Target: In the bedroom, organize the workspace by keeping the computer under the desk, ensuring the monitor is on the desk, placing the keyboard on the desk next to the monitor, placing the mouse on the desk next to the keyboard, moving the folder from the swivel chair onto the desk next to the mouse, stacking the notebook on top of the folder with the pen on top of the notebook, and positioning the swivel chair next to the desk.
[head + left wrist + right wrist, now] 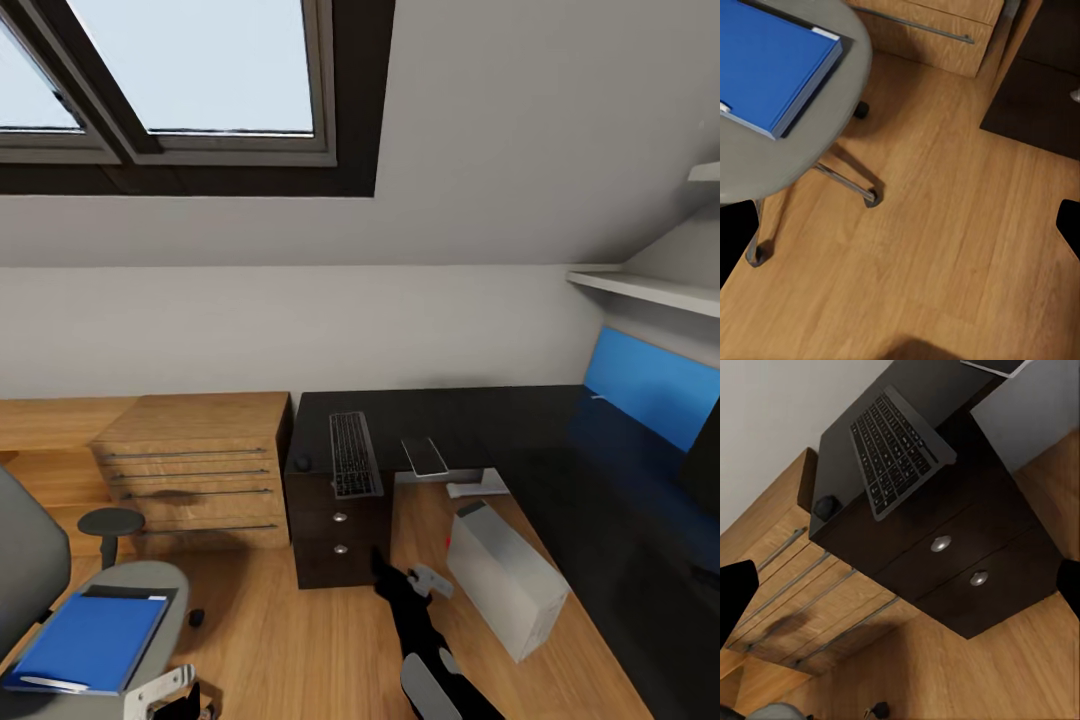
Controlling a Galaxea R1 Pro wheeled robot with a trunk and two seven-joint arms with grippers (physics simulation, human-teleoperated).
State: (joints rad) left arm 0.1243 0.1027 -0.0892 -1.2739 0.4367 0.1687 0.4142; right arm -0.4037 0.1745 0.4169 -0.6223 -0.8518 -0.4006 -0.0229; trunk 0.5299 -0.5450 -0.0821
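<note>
Blue folder (88,640) on swivel chair (150,590): apparently stiff, light, flat; best pinched at an overhanging edge. Both grippers' jaws appear open.

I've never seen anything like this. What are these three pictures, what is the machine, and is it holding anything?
These are simulator renders from a wheeled robot with two arms. The big picture comes from a camera on its head, looking down into a bedroom. The other two come from cameras near each arm's gripper, looking along its fingers.

On the black desk lie a keyboard and, beside it, a small black mouse. A silver-grey computer lies on the floor beside the desk. A blue folder rests on the grey swivel chair.

The right gripper shows in the head picture, nothing between its fingers. The left wrist camera looks down at the folder and the floor; both wrist views show nothing held.
</note>
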